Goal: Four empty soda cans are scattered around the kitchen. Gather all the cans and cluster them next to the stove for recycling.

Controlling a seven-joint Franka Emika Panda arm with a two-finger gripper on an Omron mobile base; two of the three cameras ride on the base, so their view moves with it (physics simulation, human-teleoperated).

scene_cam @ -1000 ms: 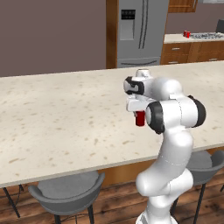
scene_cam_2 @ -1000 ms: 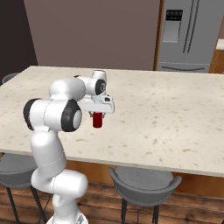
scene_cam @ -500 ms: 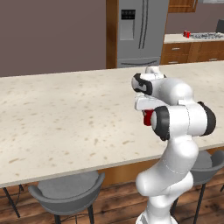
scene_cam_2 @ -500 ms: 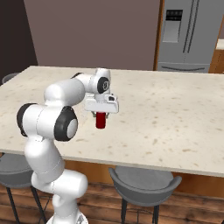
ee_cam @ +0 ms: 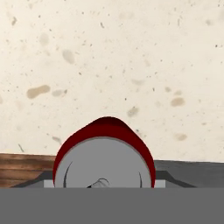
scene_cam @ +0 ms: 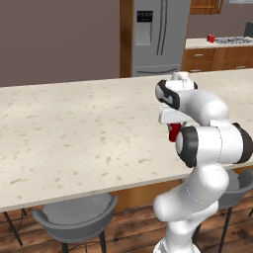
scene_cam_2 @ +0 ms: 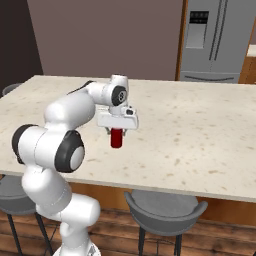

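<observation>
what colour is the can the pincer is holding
The soda can is red with a silvery-grey top end; the hand view shows it best, the pincer shut around it.

The big speckled counter (scene_cam: 74,133) is lying bare across the middle of both base views, giving lots of room to pass. Grey stools (scene_cam_2: 165,207) are sitting under its near edge. The tall fridge (scene_cam: 155,37) is standing at the top, back beyond the counter, out of the way.

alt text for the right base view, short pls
A white robot arm holds a red soda can upright in its gripper, just above a speckled beige island counter. Grey stools stand under the counter's near edge, and a steel fridge stands against the far wall.
</observation>
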